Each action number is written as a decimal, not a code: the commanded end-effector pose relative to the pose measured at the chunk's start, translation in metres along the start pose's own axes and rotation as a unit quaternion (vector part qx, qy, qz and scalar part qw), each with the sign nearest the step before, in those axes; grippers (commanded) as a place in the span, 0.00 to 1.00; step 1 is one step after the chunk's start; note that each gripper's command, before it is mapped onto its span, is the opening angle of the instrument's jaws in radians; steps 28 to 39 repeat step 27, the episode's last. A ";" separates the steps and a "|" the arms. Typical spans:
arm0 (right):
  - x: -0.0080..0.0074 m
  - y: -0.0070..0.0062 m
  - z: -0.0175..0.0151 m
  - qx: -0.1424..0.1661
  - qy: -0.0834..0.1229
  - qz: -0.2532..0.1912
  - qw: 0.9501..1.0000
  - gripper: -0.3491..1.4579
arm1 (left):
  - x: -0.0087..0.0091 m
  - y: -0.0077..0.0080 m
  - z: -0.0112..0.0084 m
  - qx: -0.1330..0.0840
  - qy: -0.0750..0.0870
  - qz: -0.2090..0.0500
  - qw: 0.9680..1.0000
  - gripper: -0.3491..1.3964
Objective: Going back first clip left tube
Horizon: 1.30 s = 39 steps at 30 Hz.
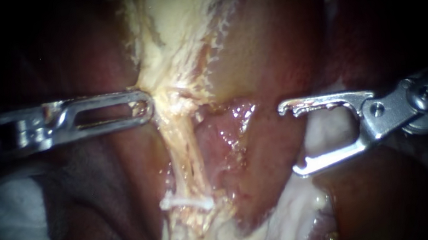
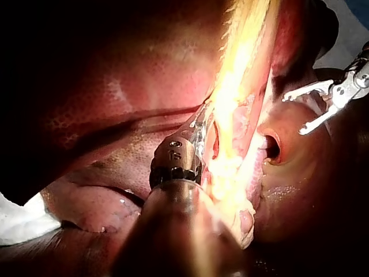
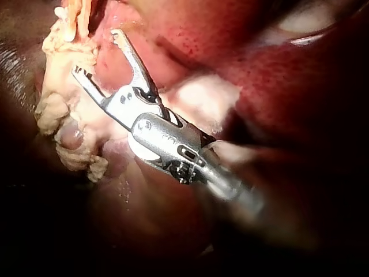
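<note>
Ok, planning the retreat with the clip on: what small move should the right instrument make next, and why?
Probably draw the right instrument back along its shaft, away from the tube. Its jaws stand open and empty, the white clip already sits across the tube, and the left instrument grips the pale tissue above it, so nothing needs it there.

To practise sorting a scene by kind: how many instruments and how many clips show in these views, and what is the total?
Instruments: 2, the left instrument and the right instrument.
Clips: 1, the white clip across the tube.
Total: 3.
</note>
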State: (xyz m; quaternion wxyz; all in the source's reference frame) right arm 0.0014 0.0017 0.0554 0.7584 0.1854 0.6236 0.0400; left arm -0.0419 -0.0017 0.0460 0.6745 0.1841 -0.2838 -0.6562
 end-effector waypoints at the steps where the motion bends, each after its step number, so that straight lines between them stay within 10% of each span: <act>1: 0.0000 0.0000 0.0000 0.000 0.000 -0.003 1.000 0.52 | 0.0000 -0.0002 0.0003 0.001 0.001 -0.001 1.000 0.00; 39: 0.0002 -0.0002 -0.0001 -0.001 -0.001 -0.006 1.000 0.52 | -0.0002 -0.0019 0.0019 0.007 0.005 -0.002 1.000 0.00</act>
